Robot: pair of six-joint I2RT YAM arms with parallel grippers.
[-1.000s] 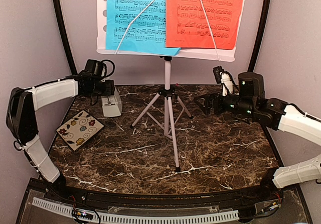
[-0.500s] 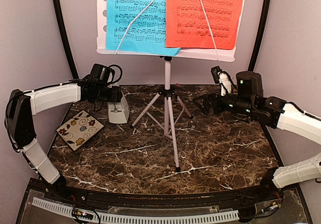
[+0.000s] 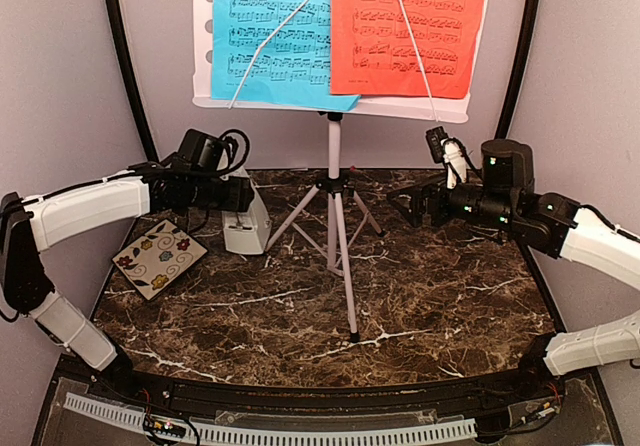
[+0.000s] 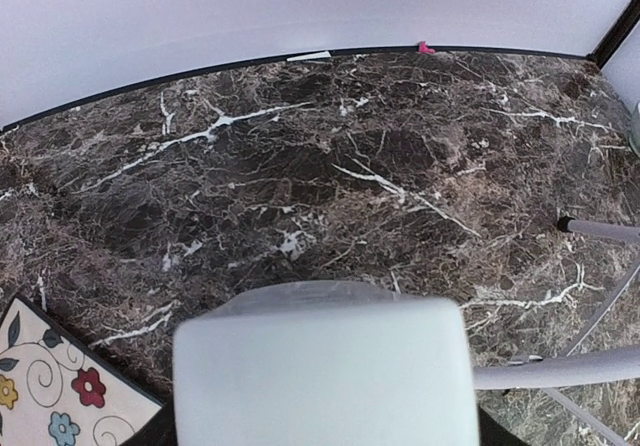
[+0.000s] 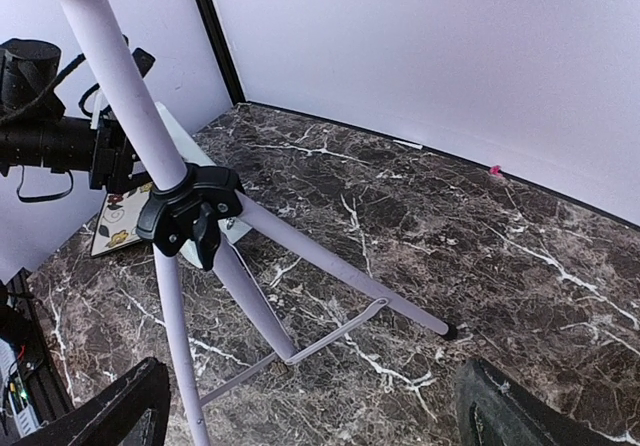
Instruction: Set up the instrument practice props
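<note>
Metronome (image 3: pixel 248 232) upright, long axis vertical, just left of music stand (image 3: pixel 334 166) legs, clamped in left gripper (image 3: pixel 238 199) fingers. Right gripper (image 3: pixel 412 206) fingers spread wide, empty, right of stand.

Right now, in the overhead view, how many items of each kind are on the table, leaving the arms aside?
music stand: 1
music sheets: 2, a blue sheet and a red-orange sheet
metronome: 1
floral coaster: 1
Total: 5

High view looks down; wrist views share tripod legs (image 5: pixel 330 264).
</note>
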